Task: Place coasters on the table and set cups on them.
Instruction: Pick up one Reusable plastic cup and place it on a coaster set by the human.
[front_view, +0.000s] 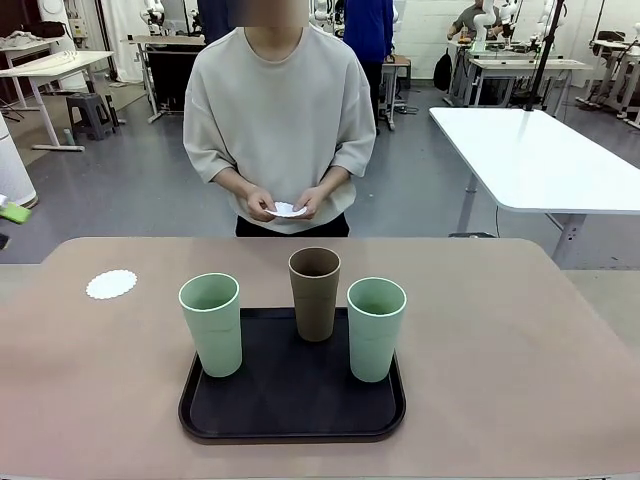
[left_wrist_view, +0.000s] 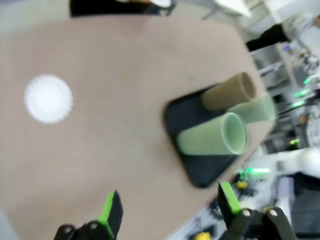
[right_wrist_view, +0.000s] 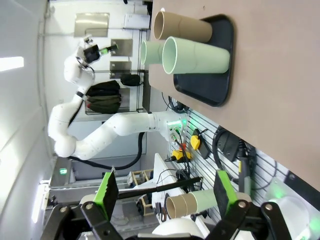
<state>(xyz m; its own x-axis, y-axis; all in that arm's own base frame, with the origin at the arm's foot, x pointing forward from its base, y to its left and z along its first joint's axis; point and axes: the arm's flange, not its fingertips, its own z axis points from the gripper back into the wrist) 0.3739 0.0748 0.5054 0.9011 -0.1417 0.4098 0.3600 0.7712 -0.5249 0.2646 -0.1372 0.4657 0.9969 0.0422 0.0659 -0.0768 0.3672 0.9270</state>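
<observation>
One thin white scalloped paper coaster (front_view: 111, 284) lies flat on the beige-pink tabletop (front_view: 500, 350), near its far left corner. Three tall matte tumblers stand upright on the black rectangular tray (front_view: 290, 425) at the middle of the near edge: pale green tumbler (front_view: 211, 323) left, brown tumbler (front_view: 315, 293) behind, second pale green tumbler (front_view: 376, 328) right. Person's hands (front_view: 262, 207) at the far edge hold a white paper piece (front_view: 288, 210). Left claw (left_wrist_view: 168, 196): fingers apart, nothing between, above the tabletop. Right claw (right_wrist_view: 165, 182): fingers apart, nothing between.
</observation>
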